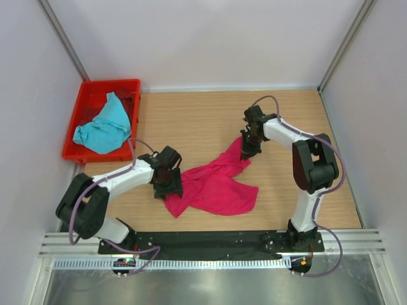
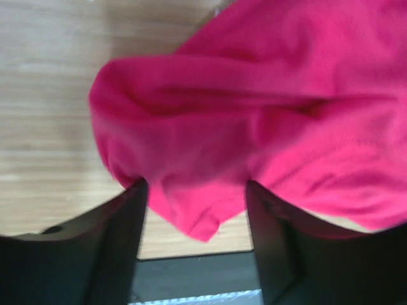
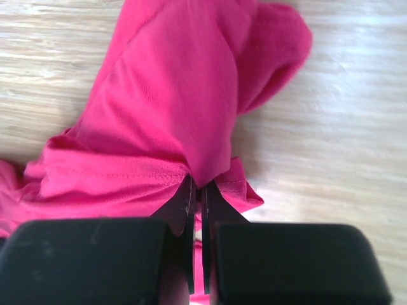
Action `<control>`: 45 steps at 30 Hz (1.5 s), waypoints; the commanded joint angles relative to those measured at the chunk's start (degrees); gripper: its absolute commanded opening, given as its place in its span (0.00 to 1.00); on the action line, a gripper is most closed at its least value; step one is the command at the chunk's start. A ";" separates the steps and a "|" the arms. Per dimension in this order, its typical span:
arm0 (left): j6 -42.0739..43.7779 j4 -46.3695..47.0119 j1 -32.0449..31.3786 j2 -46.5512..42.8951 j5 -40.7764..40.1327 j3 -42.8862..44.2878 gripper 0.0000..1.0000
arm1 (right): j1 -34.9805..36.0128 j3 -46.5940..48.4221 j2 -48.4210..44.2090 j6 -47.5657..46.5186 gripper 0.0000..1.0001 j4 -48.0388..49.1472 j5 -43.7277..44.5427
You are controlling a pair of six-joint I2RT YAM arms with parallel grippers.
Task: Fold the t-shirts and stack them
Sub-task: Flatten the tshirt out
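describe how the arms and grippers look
The left arm and right arm have white links and black joints, with a greyish-purple cable looping along each. The left gripper and right gripper are black and blocky. Both bases sit on a black plate.

The left claw (image 1: 168, 183) stands wide open astride the left edge of the pink t-shirt (image 1: 219, 187), while the right claw (image 1: 247, 150) is pinched shut on its far corner.

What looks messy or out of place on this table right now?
Both shirts are unfolded. The pink t-shirt lies crumpled and twisted on the table, and the turquoise t-shirt sits bunched in the red crate. Nothing looks damaged or spilled.
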 commanded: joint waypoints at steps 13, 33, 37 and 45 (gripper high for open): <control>14.33 -13.92 1.54 -4.18 -7.99 21.68 0.00 | -0.13 12.84 -32.95 7.87 0.01 -25.62 35.30; 26.64 -18.34 1.54 -25.79 -18.72 35.66 0.00 | -0.13 26.39 -48.46 12.02 0.01 -31.83 30.30; 29.11 -16.22 2.85 -11.41 -22.85 39.35 0.00 | -1.35 19.64 -37.74 8.15 0.01 -21.37 36.89; 31.75 -28.42 7.16 28.27 -35.49 81.86 0.51 | -15.51 32.25 -7.24 4.80 0.35 -18.48 27.31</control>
